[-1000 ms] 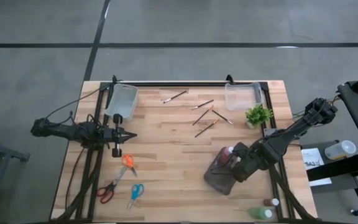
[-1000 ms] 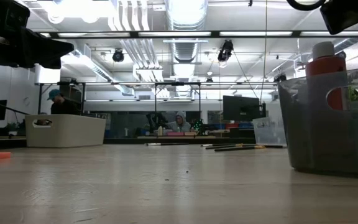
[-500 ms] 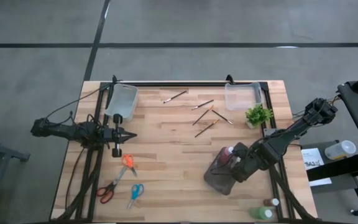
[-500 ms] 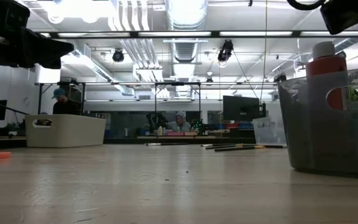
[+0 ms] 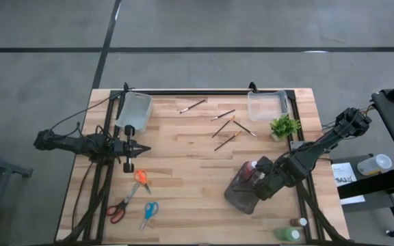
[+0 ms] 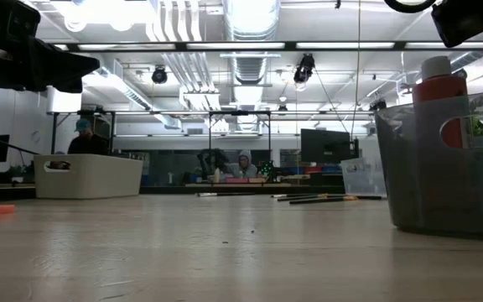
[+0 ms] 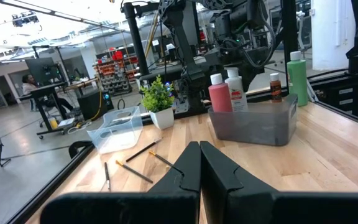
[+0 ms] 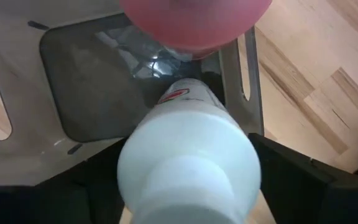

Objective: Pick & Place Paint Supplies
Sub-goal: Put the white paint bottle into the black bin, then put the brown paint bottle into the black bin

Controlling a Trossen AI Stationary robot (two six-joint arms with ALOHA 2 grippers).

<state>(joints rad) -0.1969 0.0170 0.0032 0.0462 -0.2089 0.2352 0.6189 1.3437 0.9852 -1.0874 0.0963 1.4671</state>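
Your right gripper (image 5: pixel 260 183) hangs over the grey bin (image 5: pixel 241 195), fingers spread either side of the white bottle (image 8: pixel 188 158), which stands upright in the bin beside the red bottle (image 7: pixel 219 94). The left wrist view shows the green bottle (image 7: pixel 297 77) and dark red bottle (image 7: pixel 276 88) behind the bin. Brushes (image 5: pixel 226 127) lie mid-table near the plant (image 5: pixel 284 126). Your left gripper (image 5: pixel 138 148) waits, fingers pressed together, above the scissors (image 5: pixel 141 179).
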